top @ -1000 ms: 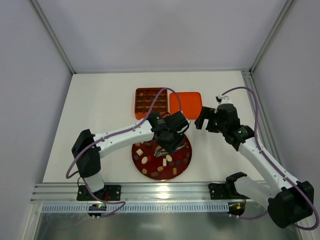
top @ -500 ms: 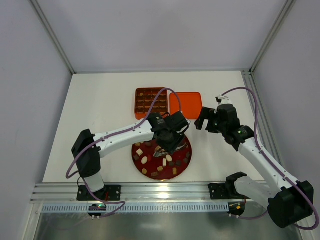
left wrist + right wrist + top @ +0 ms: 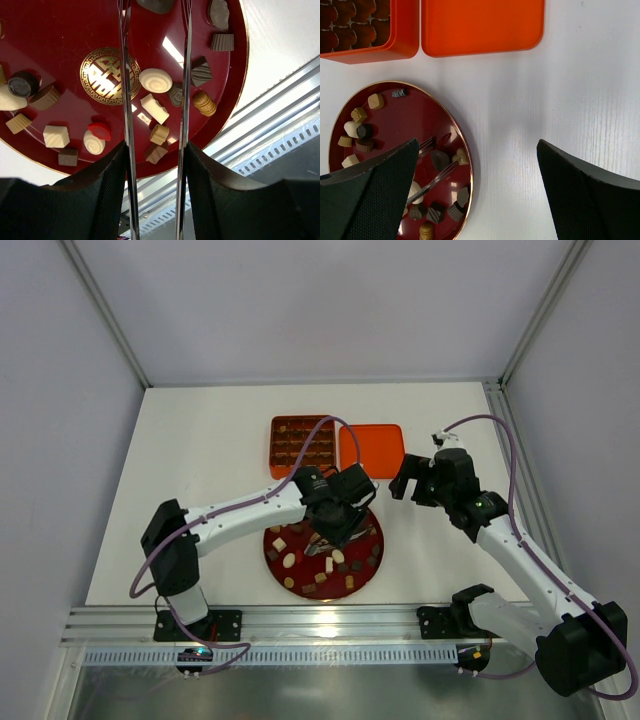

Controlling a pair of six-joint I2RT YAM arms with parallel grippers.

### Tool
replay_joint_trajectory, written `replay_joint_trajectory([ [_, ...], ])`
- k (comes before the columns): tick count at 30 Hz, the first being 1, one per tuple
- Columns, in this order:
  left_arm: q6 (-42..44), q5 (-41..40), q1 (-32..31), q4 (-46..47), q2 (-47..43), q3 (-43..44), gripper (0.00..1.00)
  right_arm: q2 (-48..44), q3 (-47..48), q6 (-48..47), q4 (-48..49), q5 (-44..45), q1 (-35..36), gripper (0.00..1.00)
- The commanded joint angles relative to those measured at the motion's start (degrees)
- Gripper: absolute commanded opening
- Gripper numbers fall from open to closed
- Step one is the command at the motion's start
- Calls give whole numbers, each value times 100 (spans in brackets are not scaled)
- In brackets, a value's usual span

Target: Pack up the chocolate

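Many small chocolates, among them a round cream piece (image 3: 155,80), lie on a dark red plate (image 3: 381,545), which also shows in the left wrist view (image 3: 60,30) and the right wrist view (image 3: 390,125). My left gripper (image 3: 335,525) (image 3: 156,150) is over the plate, shut on metal tongs (image 3: 126,100). The tong arms stand apart, with a dark oval chocolate (image 3: 440,160) between their tips (image 3: 435,179). My right gripper (image 3: 403,480) (image 3: 477,145) is open and empty, above the table just right of the plate.
An orange box (image 3: 300,445) (image 3: 400,47) with compartments that are nearly all empty stands behind the plate. Its flat orange lid (image 3: 371,447) (image 3: 480,22) lies beside it on the right. A metal rail (image 3: 300,625) runs along the near edge.
Hardly anything has changed. Both arms hold nearly the same pose, and the left gripper stays over the plate with the tongs.
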Motion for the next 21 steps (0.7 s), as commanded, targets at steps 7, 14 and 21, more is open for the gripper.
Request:
replay_joint_trajectory([
  [7,-16,-164,-27,-36,-342,-96,47,-48,-11,58,263,-24,-11,100],
  [14,2,-112,-18,35,-219,-61,45,-65,-38,41,254,-7,-10,100],
  [21,10,-68,-18,52,-131,-9,44,-74,-55,50,263,-15,-11,100],
])
